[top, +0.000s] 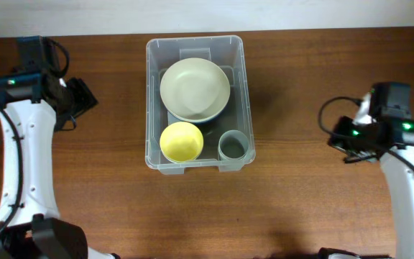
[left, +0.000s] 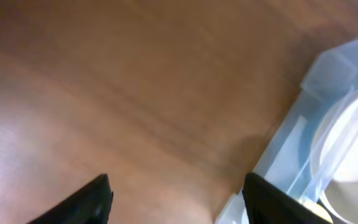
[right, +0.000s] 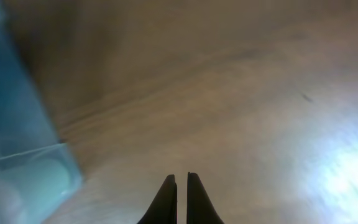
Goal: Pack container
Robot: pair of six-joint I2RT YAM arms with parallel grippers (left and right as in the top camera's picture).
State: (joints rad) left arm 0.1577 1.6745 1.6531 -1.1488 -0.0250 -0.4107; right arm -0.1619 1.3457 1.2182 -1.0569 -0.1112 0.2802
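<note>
Midway across the brown wooden worktop (top: 307, 65), at its back edge, stands one container (top: 149, 108), a clear plastic bin with rounded corners, open at the top, its long sides running top to bottom in the overhead view. Three dishes can be counted inside it: one large pale bowl (top: 195, 89) filling the far half, one yellow bowl (top: 182, 142) at the near left, and one grey-green cup (top: 234, 146) at the near right, upright with its mouth showing. The yellow bowl lies just beside the large bowl and the cup sits close to both. A darker grey-blue piece shows under the large bowl, but too much of it is hidden to name it. Two arms flank the bin, one on each side, both well apart from it. The left gripper (left: 178, 196) hangs over bare wood with its fingers (left: 92, 202) spread wide and nothing between them; a corner of the bin and the pale bowl's rim show at the right edge of its wrist view. The right gripper (right: 182, 193) also hangs over bare wood, its two fingers (right: 166, 202) drawn together to a thin slit and gripping nothing, with the bin a blurred blue shape at the left of its view.
</note>
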